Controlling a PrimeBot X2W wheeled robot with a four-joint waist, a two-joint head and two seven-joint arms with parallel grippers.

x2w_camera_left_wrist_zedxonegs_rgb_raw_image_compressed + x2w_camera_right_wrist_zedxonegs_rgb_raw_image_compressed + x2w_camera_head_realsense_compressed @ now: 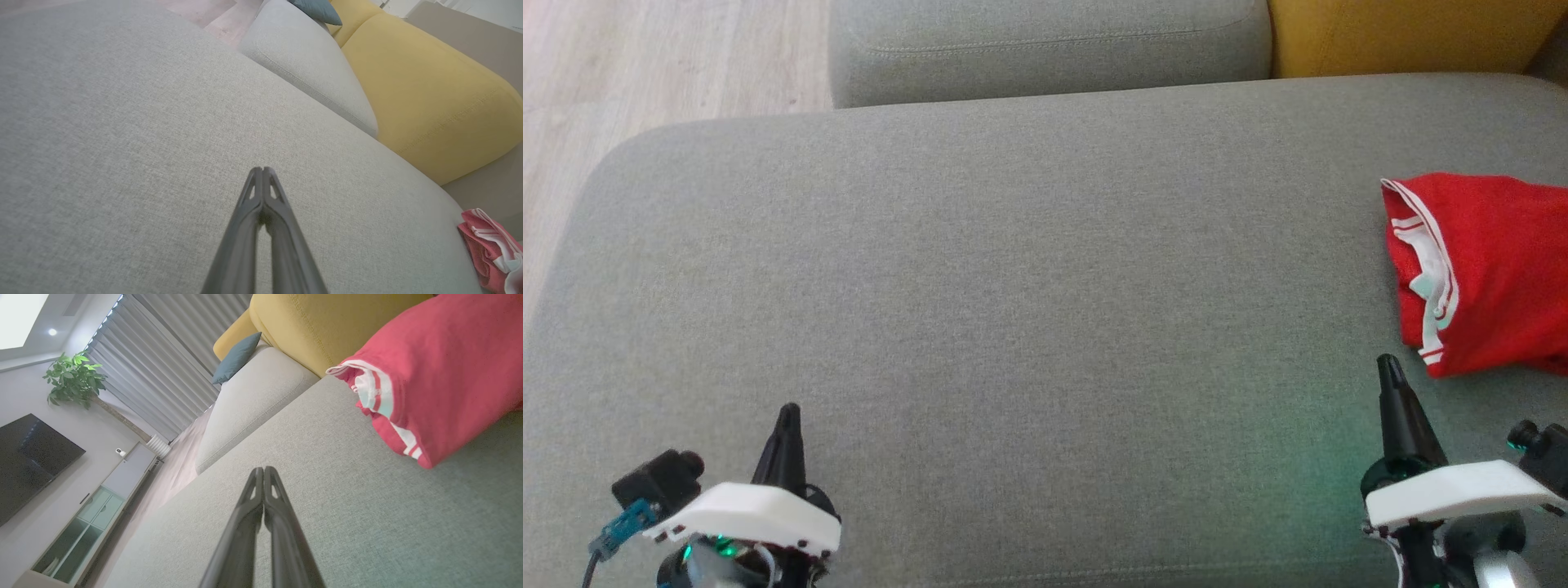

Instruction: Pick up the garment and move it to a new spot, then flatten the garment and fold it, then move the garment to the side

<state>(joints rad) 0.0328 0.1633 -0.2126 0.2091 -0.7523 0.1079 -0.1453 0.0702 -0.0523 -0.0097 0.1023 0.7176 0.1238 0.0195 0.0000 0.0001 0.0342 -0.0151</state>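
The garment (pixel 1494 269) is red with white stripes at its hem and lies folded at the right edge of the grey sofa seat (pixel 1013 286). It also appears at the lower right of the left wrist view as the garment (pixel 490 249), and large at the upper right of the right wrist view as the garment (pixel 441 375). My right gripper (pixel 1387 364) is shut and empty, just below and left of the garment, apart from it. At the lower left my left gripper (pixel 789 411) is shut with nothing in it, far from the garment. Fingertips meet in both wrist views: left gripper (pixel 262 169), right gripper (pixel 263 469).
A second grey cushion (pixel 1045 45) and a yellow cushion (pixel 1405 33) border the seat at the back. Wooden floor (pixel 645 73) lies off the seat's left side. A blue pillow (pixel 237 357), a television (pixel 28 461) and a potted plant (pixel 73 377) stand farther off.
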